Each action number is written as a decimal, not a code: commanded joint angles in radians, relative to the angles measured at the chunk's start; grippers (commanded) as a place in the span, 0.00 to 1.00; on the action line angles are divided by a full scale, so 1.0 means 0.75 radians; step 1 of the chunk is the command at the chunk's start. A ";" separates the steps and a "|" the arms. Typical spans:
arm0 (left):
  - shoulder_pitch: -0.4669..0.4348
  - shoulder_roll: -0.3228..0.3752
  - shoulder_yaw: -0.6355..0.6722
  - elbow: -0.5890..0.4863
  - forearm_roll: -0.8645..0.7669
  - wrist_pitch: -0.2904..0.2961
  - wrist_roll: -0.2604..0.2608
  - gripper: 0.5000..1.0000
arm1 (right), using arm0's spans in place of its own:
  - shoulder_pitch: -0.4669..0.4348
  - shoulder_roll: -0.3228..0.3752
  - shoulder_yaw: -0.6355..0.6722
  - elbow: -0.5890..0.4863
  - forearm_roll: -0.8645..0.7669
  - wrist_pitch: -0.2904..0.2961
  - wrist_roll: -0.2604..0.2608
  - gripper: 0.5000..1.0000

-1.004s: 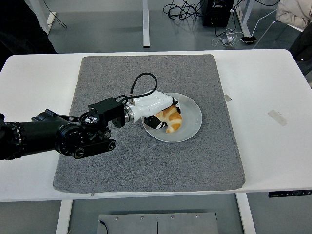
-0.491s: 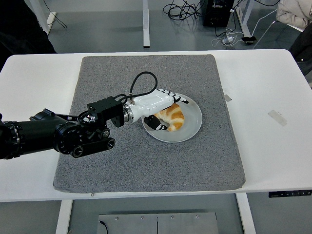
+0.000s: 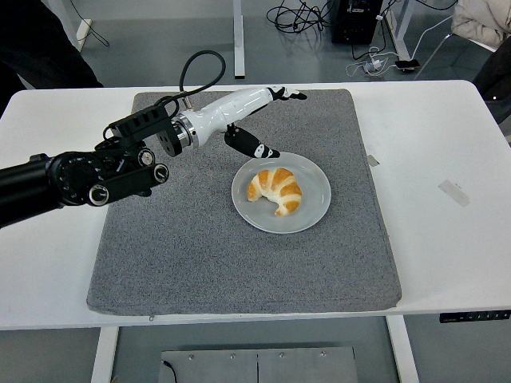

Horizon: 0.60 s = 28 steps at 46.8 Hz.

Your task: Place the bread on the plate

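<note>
A golden croissant (image 3: 275,187) lies on the grey round plate (image 3: 315,179) in the middle of the grey mat. My left hand (image 3: 270,120) hovers above the mat just behind the plate's far left rim, apart from the bread. Its white fingers (image 3: 289,95) are spread out and its thumb (image 3: 257,148) points down toward the plate. It holds nothing. The right arm does not show.
The grey mat (image 3: 200,255) covers most of the white table (image 3: 447,239). A small strip of tape (image 3: 453,191) lies on the table at the right. Cables and table legs stand on the floor beyond the far edge.
My left hand has let go of the croissant, lifted off the plate and drawn back up and to the left. The croissant stays lying on the plate.
</note>
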 commanded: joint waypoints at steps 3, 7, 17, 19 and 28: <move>0.005 0.067 -0.146 0.000 -0.123 -0.145 -0.004 0.85 | 0.000 0.000 0.000 0.000 0.000 0.000 0.000 1.00; 0.019 0.101 -0.242 0.000 -0.201 -0.186 -0.004 0.85 | 0.000 0.000 0.000 0.000 0.000 0.000 0.000 1.00; 0.113 0.200 -0.416 0.006 -0.465 -0.198 -0.006 0.85 | 0.000 0.000 0.002 0.000 0.000 0.000 0.000 1.00; 0.148 0.202 -0.463 0.017 -0.518 -0.198 -0.008 0.85 | 0.000 0.000 0.000 0.000 0.000 0.000 0.000 1.00; 0.377 0.202 -0.747 0.033 -0.641 -0.198 -0.039 0.82 | 0.000 0.000 0.000 0.000 0.000 0.000 0.000 1.00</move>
